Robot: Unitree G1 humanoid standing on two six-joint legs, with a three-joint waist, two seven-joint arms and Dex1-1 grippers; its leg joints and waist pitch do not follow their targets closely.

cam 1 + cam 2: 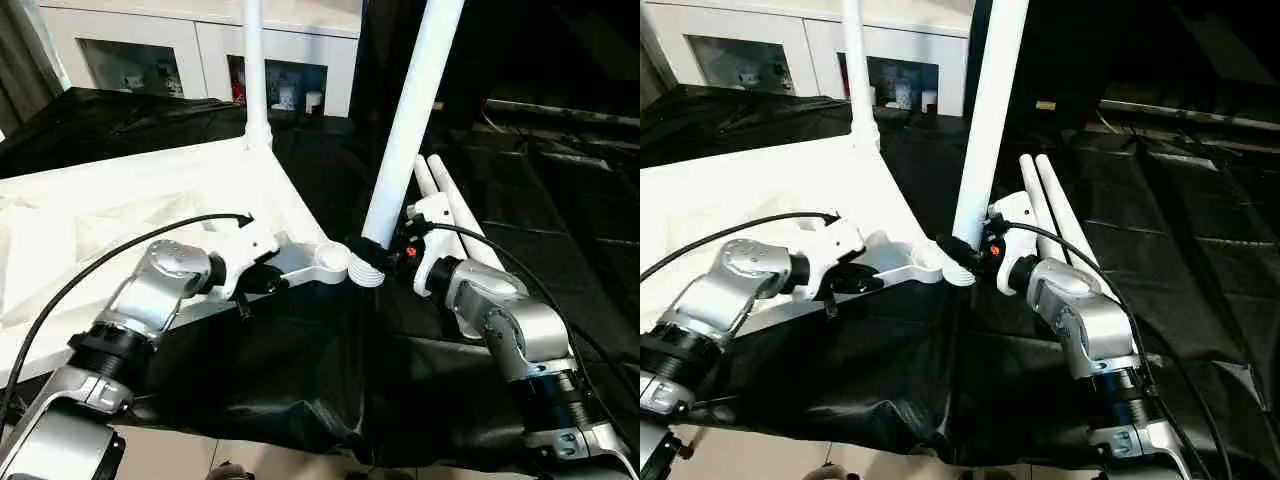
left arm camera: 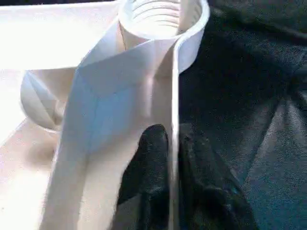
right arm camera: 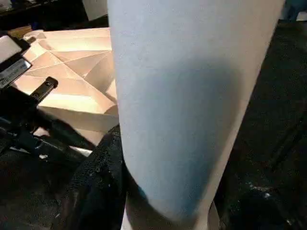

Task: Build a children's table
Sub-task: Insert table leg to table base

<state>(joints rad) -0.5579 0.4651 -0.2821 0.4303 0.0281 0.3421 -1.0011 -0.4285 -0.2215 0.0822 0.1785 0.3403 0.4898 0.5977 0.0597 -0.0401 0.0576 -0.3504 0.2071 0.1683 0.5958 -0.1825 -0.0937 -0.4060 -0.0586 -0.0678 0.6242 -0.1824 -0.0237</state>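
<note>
Black cloth underlies the tabletop (image 1: 120,200), its rim pinched by left gripper (image 2: 173,158); right gripper (image 1: 375,262) clasps a leg (image 1: 410,120)

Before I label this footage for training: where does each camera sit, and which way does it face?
Left eye, head: down over both silver forearms at the tabletop.
Right eye: same scene, slightly shifted.
Left wrist: along the left gripper, pinching the tabletop's rim below the corner socket.
Right wrist: along the right gripper, closed round the leg.
Shared: leg and socket.
</note>
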